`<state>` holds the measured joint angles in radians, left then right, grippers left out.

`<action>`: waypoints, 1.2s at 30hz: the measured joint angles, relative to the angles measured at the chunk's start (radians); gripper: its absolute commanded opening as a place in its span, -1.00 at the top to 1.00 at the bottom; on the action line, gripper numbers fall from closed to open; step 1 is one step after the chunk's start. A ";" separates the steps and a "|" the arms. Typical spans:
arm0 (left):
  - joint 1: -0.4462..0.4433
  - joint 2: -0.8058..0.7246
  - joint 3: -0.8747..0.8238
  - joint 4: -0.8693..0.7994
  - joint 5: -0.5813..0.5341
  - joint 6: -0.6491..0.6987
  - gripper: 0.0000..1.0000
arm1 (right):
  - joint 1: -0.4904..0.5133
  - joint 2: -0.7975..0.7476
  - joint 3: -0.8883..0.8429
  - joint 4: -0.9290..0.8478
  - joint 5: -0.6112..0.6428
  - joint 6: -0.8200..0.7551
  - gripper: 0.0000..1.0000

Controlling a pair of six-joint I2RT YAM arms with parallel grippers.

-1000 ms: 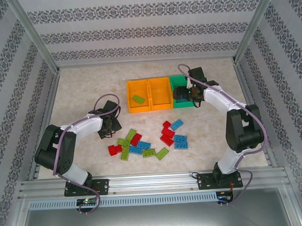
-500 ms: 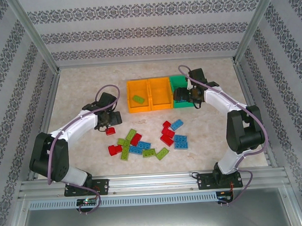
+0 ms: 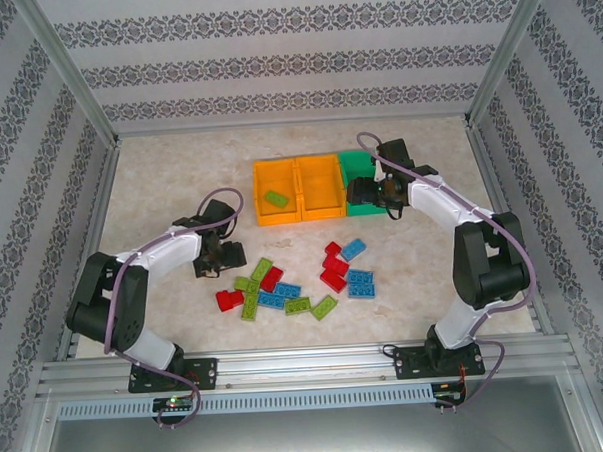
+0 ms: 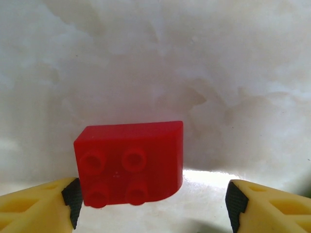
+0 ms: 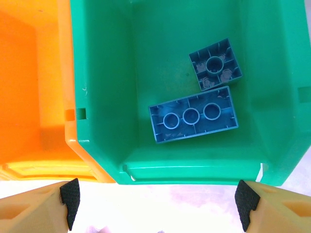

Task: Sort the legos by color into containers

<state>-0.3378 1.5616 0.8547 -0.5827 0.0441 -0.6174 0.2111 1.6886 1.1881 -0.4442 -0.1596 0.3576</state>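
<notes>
Setting: lab-type robot test cell. Evidence:
- silver aluminium-profile frame (image 3: 288, 365) along the near edge
- grey-white patterned wall panels (image 3: 274, 62) on three sides
- pale marbled tabletop (image 3: 159, 172)
- two white-and-black jointed arms (image 3: 163, 254) bolted to the frame
- purple cables (image 3: 225, 194) looped along the arms

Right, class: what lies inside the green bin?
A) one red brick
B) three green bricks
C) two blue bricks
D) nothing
C: in the right wrist view a square blue brick and a long blue brick lie underside up in the green bin.
</notes>
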 measured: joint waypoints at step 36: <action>-0.195 0.253 0.282 0.031 0.027 0.031 0.13 | -0.095 -0.166 -0.144 -0.003 0.013 -0.012 -0.75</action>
<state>-0.5331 1.8149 1.1370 -0.5514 0.0711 -0.5861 0.1165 1.5230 1.0443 -0.4477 -0.1467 0.3458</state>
